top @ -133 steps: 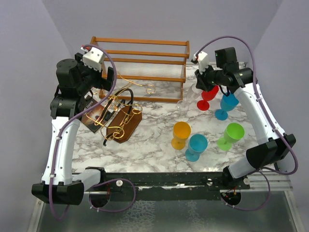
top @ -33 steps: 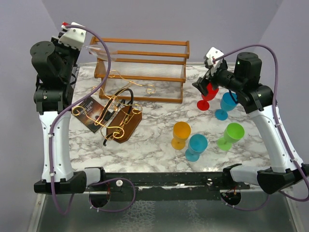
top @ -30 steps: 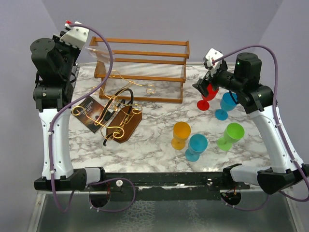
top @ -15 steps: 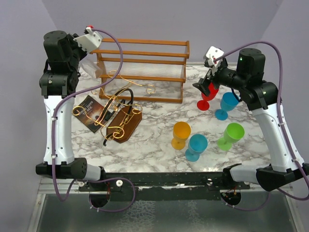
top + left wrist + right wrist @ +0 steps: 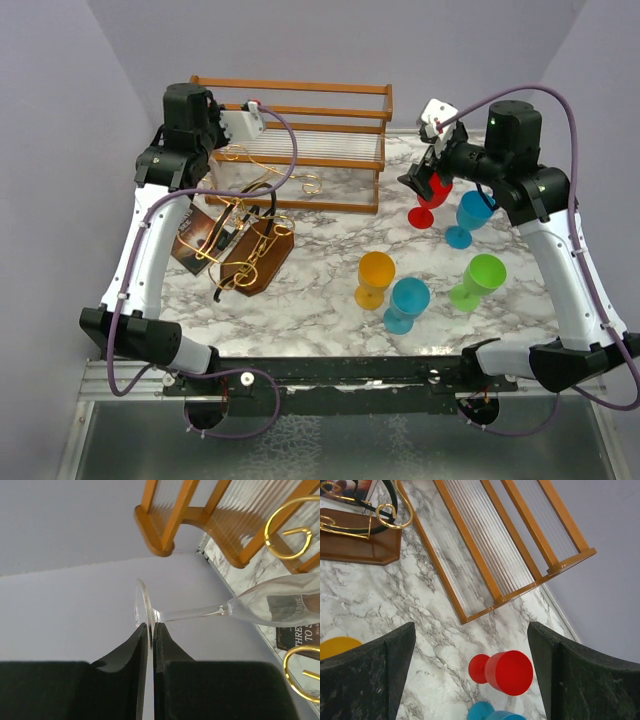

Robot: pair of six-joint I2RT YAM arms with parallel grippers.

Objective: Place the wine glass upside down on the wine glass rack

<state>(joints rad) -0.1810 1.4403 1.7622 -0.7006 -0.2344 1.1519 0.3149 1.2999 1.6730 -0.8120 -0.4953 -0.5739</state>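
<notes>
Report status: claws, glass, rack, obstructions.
Left claw shut on wine glass foot. Right claw open above red cup. Glass not yet on wine glass rack; nothing seen blocking.

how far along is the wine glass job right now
Picked up: the left gripper is shut on the foot of the clear wine glass, held in the air. Left to do: carry it to the gold wine glass rack, which holds no glass, and hang it upside down.

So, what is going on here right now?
The left pincer is shut on the foot of a clear wine glass, holding it close to the gold loops of the wine glass rack; it is not hung yet. The right pincer is open and empty above a red goblet.
</notes>
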